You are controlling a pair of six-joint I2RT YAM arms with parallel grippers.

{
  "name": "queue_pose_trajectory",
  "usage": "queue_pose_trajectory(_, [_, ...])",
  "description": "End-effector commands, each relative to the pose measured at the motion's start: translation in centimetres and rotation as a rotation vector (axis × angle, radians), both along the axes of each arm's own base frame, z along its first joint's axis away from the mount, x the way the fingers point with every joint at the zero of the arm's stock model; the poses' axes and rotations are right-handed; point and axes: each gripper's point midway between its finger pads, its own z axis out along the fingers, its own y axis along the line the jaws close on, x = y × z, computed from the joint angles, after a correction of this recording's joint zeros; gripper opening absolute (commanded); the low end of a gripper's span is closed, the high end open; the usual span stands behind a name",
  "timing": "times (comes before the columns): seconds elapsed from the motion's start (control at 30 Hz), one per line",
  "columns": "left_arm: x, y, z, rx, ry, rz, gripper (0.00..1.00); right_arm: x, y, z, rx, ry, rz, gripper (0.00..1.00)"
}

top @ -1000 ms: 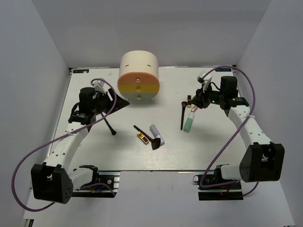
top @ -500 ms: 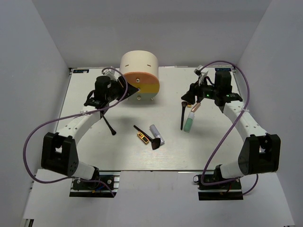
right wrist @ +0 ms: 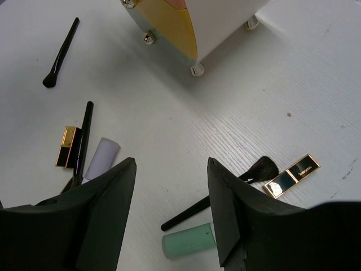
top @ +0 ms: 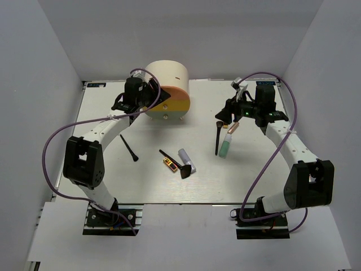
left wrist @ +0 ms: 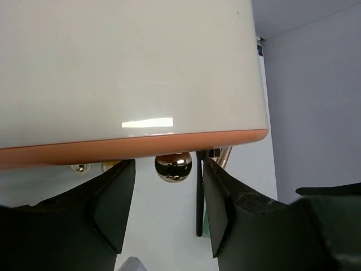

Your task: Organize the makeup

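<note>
Top external: three black brushes (top: 128, 148) (top: 168, 158) (top: 217, 138), two tubes (top: 225, 149) (top: 186, 160); left end effector (top: 159, 101) and right end effector (top: 224, 116) released.

My jaws stand apart over the counter (right wrist: 169, 113); between them I see a green tube (right wrist: 189, 240) and brush (right wrist: 189, 212).

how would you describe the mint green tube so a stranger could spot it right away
Start at the cream drawer box at the back of the table, then look right, just nearer than the right end effector. There the mint-green tube lies beside a thin black brush; it is the only pale green item and far fatter than the brush.
</note>
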Motion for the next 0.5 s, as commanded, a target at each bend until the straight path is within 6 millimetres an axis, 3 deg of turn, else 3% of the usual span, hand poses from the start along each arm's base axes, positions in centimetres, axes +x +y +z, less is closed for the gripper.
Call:
queue_pose_trajectory(0.0, [0.73,-0.02,1.94,0.016,-0.036,0.014,0.60,0.46,0.17,1.35,0.013,-0.055,-0.004,0.60])
queue_pose_trajectory(0.2, [1.44,-0.02,1.62,0.024,-0.030,0.027,0.52,0.50,0.12,1.43,0.009,-0.060,-0.005,0.60])
queue_pose_trajectory(0.47, [0.92,-0.32,1.68,0.027,-0.036,0.015,0.31,0.19,0.10,1.03,0.007,-0.051,-0.002,0.60])
